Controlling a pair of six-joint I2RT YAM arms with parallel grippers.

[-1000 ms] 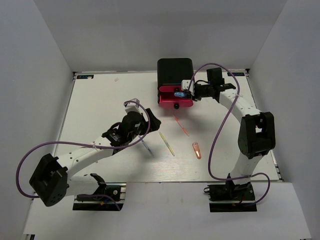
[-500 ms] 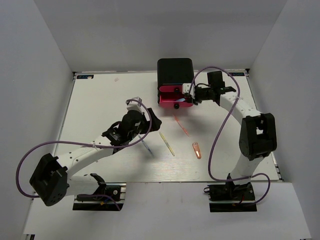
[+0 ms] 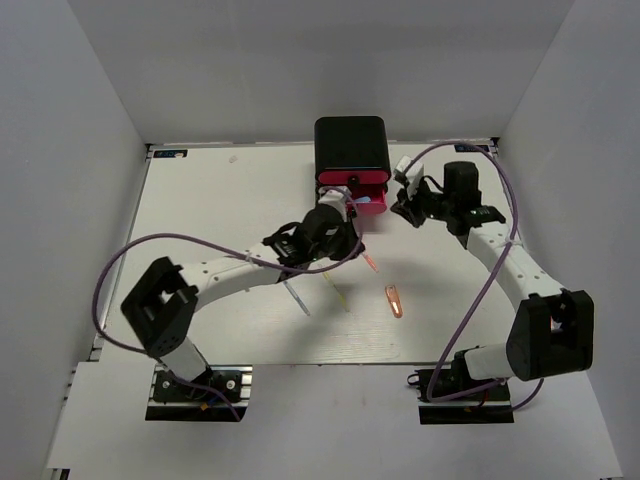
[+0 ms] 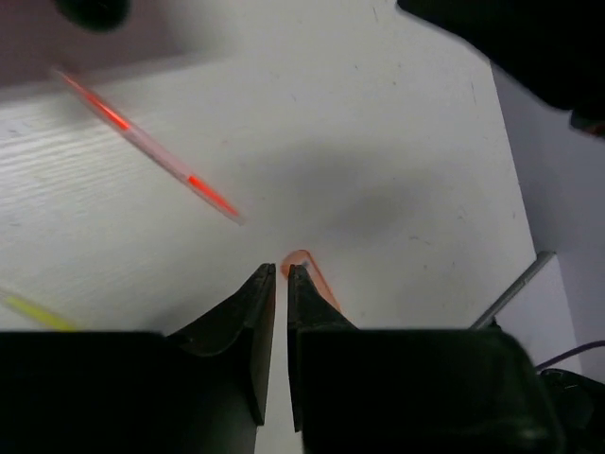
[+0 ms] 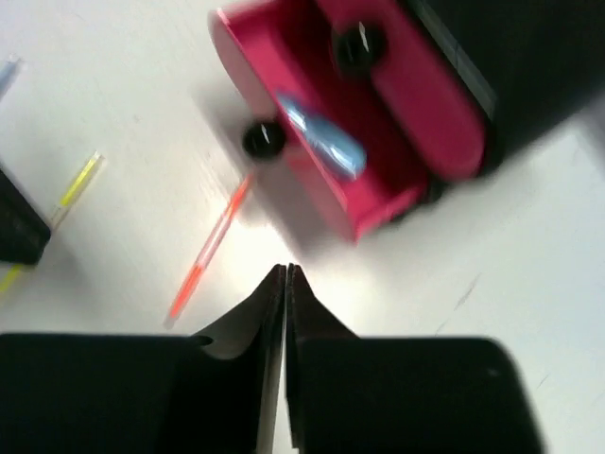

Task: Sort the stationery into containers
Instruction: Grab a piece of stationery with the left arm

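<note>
The black cabinet (image 3: 350, 145) stands at the back with one pink drawer (image 3: 372, 210) pulled open, and a blue marker (image 5: 321, 142) lies inside it. On the table lie a thin orange pen (image 3: 368, 258), an orange marker (image 3: 393, 300), a yellow pen (image 3: 338, 292) and a blue-grey pen (image 3: 297, 297). My left gripper (image 3: 350, 228) hovers just in front of the open drawer, shut with nothing between its jaws. In the left wrist view the orange marker (image 4: 307, 270) shows just past its tips (image 4: 282, 270). My right gripper (image 3: 402, 208) is to the right of the drawer, shut and empty (image 5: 285, 270).
White walls close in the table on the left, back and right. The black knob (image 5: 263, 139) of the open drawer sticks out toward the thin orange pen (image 5: 208, 251). The left arm (image 3: 250, 270) stretches across the table's middle, above the yellow and blue-grey pens.
The right gripper let the blue marker go into the drawer, drew back to the right and shut. The left arm swung from the left-middle toward the drawer front and its jaws closed.
</note>
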